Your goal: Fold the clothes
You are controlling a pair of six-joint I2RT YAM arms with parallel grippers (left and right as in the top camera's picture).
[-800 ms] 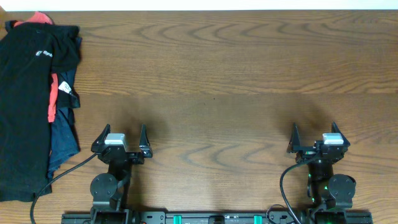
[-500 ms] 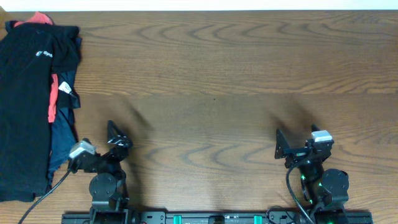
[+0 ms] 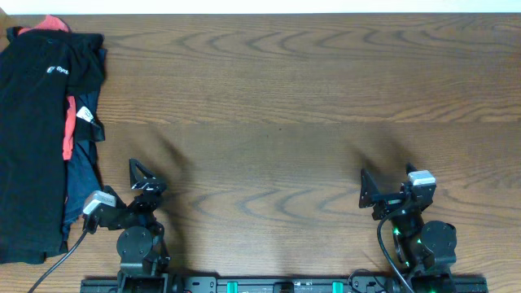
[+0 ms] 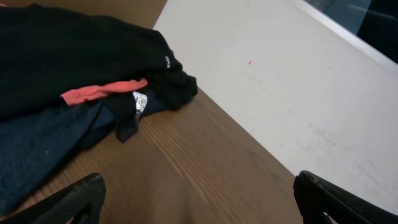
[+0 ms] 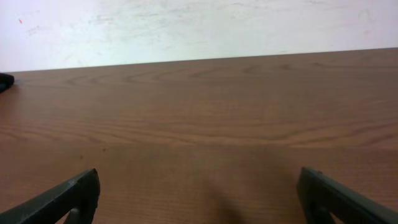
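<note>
The clothes lie in a pile at the table's left edge. A black shirt with a small white logo is on top, an orange-red garment peeks out beside it, and a navy garment lies at its right side. The left wrist view shows the same black shirt, orange-red strip and navy cloth. My left gripper is open, angled toward the pile, with nothing between its fingers. My right gripper is open over bare wood at the near right.
The wooden table stretches wide between the pile and the right side. A white wall runs behind the table's far edge. The left arm's black cable trails near the pile's lower corner.
My left gripper has swung left from facing straight ahead to facing the clothes pile. My right gripper turned slightly left early on, then stayed still. The clothes have not moved.
</note>
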